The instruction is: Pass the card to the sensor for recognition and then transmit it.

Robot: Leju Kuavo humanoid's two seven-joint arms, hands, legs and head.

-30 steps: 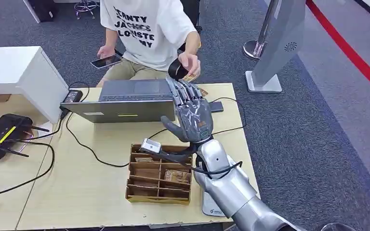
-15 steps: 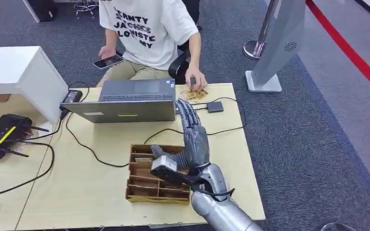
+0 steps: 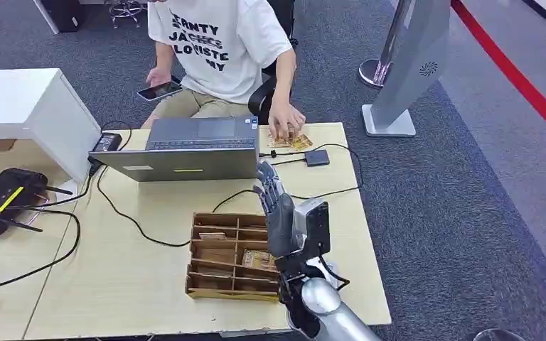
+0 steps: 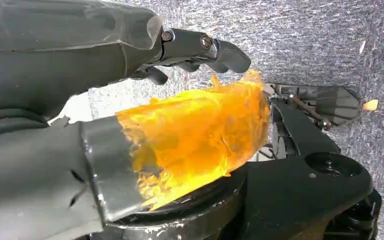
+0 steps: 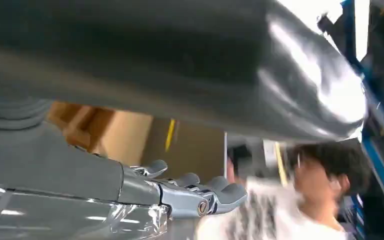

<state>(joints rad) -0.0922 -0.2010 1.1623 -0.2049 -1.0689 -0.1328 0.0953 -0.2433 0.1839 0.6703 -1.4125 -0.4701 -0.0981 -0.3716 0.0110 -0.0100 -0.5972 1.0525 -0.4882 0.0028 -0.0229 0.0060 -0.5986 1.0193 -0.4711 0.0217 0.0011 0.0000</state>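
My right hand is raised edge-on over the wooden table, just right of the divided card box. Its fingers are stretched out and hold nothing; the right wrist view shows them apart and bare. Tan cards lie at the table's far edge under a seated person's hand. The small black sensor sits next to them on its cable. More cards lie in two of the box compartments. My left hand hangs over grey carpet, its thumb wrapped in orange tape, holding nothing.
An open laptop stands at the table's far side, with black cables trailing across the top. A router sits at the left. A grey kiosk stand rises on the carpet to the right.
My right arm has drawn back toward me and the hand has turned edge-on, now beside the card box. The person lowered the card onto the table's far edge.
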